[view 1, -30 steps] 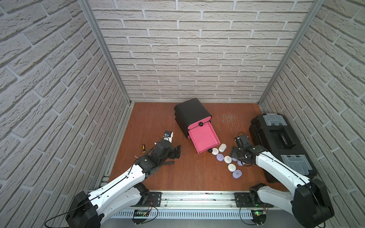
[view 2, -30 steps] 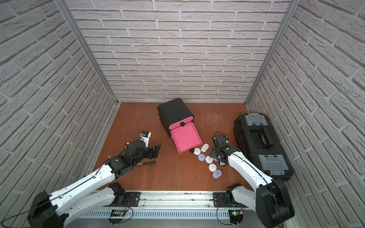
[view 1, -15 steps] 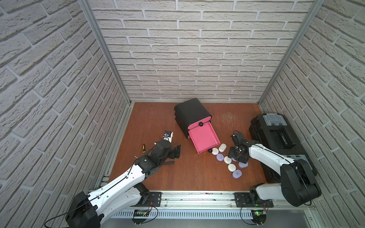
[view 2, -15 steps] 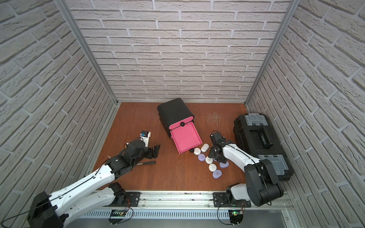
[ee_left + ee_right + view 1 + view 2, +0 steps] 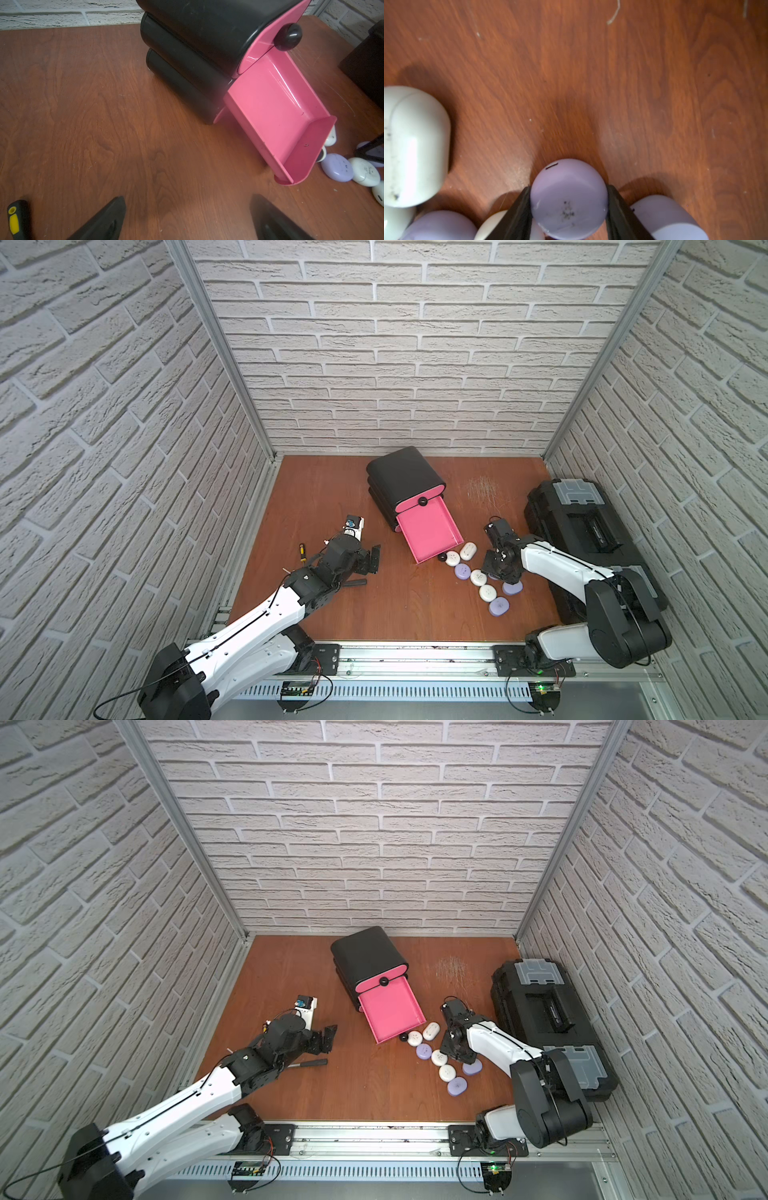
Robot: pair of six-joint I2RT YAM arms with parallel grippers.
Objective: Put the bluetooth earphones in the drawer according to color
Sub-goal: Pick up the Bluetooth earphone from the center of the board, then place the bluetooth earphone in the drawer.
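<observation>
The drawer cabinet (image 5: 405,477) is black, and its middle pink drawer (image 5: 428,531) is pulled out with nothing inside. A string of white and lavender bluetooth earphones lies off the drawer's front, from a white case (image 5: 468,550) to a lavender one (image 5: 498,606). My right gripper (image 5: 496,572) is down among them. In the right wrist view its fingers (image 5: 521,207) press both sides of a lavender case (image 5: 568,193) on the table. My left gripper (image 5: 374,558) hovers open left of the drawer, holding nothing.
A large black toolbox (image 5: 582,526) fills the right side by the wall. A yellow-and-black screwdriver (image 5: 302,551) and a black tool handle (image 5: 355,582) lie by the left arm. More cases, white (image 5: 415,145) and lavender (image 5: 668,218), crowd the right gripper (image 5: 568,199).
The right gripper has narrowed onto a lavender case and shifted slightly among the cases. The left arm has not moved.
</observation>
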